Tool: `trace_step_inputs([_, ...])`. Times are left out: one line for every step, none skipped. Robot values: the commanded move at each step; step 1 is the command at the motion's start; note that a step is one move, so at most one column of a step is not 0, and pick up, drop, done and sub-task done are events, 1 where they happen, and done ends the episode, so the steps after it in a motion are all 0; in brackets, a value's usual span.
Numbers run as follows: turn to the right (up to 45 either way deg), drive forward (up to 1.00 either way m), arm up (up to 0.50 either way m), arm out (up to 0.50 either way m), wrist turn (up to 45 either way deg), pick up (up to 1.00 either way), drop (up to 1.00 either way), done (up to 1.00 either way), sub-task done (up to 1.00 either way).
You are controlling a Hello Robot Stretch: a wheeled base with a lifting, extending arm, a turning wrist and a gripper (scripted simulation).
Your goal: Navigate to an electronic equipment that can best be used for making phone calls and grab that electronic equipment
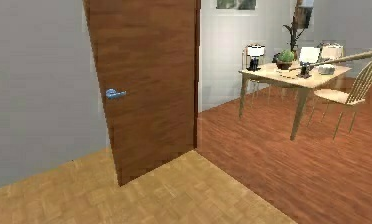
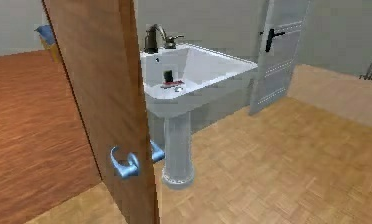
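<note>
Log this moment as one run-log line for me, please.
stage: searching | ahead: open wooden door, dining table beyond | arm side: pedestal sink, small dark object on basin | target: not confirmed

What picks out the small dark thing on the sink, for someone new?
Find the white pedestal sink beyond the wooden door. Just below its dark faucet, a small dark slab stands at the basin's left. Unlike the faucet, it is flat, black and rectangular.
</note>
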Motion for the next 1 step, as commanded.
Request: trace_step_inputs([0.0,0.35,0.0,0.0,0.0,0.0,0.0,0.0,0.0])
